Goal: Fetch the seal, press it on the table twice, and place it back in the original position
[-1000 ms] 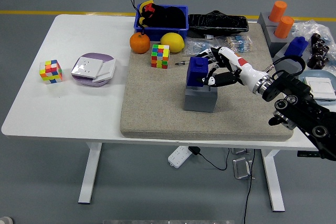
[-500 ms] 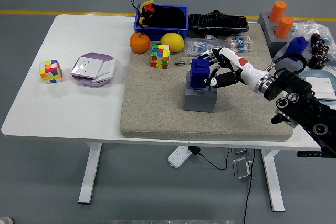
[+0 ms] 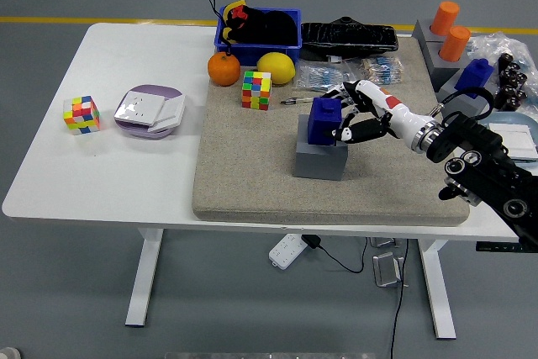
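The seal [image 3: 324, 120] is seen as a small dark-blue block, boxy, with a darker recess on its front face, tilted slightly. It is set on top of a grey square holder [image 3: 319, 158], which stands on the beige mat [image 3: 252, 174] covering the right part of the white tabletop [image 3: 109, 174]. The right hand [image 3: 351, 117], white with black finger joints, is closed round the seal's right side, fingers behind it and thumb on its front; the black arm is brought in from the right edge. The left hand is not seen.

Behind the seal, a Rubik's cube [image 3: 256, 90], an orange [image 3: 224, 69], a lemon [image 3: 276, 67] and a blue bin [image 3: 258, 33] are found near the mat's far edge. A second cube [image 3: 81, 114] and a lilac dish with white boxes on it are placed well apart on the bare left side.
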`<state>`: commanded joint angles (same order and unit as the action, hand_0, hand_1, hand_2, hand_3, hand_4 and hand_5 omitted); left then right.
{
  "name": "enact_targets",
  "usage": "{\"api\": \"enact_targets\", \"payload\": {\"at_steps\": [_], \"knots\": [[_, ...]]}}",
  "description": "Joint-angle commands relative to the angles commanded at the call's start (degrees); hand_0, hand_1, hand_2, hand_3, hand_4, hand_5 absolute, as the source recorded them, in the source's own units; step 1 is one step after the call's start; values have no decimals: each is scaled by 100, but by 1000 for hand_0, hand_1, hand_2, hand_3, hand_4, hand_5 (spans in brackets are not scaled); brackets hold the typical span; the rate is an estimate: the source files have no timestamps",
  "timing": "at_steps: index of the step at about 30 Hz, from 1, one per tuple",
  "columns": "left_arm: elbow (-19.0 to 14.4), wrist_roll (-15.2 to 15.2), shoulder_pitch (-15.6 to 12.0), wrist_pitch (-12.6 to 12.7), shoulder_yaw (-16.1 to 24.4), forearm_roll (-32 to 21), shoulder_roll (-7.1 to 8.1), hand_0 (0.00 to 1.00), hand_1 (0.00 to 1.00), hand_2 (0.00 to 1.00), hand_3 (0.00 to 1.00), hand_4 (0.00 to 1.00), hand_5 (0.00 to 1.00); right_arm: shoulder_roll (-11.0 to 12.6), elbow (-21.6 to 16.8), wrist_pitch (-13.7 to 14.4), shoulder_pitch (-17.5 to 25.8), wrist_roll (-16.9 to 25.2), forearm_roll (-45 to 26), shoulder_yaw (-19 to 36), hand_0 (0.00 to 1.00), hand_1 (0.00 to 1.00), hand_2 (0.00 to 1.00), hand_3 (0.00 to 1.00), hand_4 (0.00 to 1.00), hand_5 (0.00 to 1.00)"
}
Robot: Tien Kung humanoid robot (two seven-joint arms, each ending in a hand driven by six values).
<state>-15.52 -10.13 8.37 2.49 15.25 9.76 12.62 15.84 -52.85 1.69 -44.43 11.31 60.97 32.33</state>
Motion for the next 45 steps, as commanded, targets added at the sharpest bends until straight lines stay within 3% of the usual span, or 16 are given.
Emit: {"api": "enact_targets", "payload": {"at_steps": [16,44,45], "knots": [[2,0,-8,1,-6,-12,0,793,745,738,764,628,449,107,-177,-111,-3,-102,97,110,383,305,346,332,662,2],[-7,2,21,2,-16,-16,-12,793,745,739,764,628,447,35,2,-136,-84,-97,84,-158,394,316,360,348,674,2],[-8,2,17,1,-13,-13,-12,793,744,739,765,628,448,33,0,-145,-84,-94,71,-167,451,403,434,438,716,2]]}}
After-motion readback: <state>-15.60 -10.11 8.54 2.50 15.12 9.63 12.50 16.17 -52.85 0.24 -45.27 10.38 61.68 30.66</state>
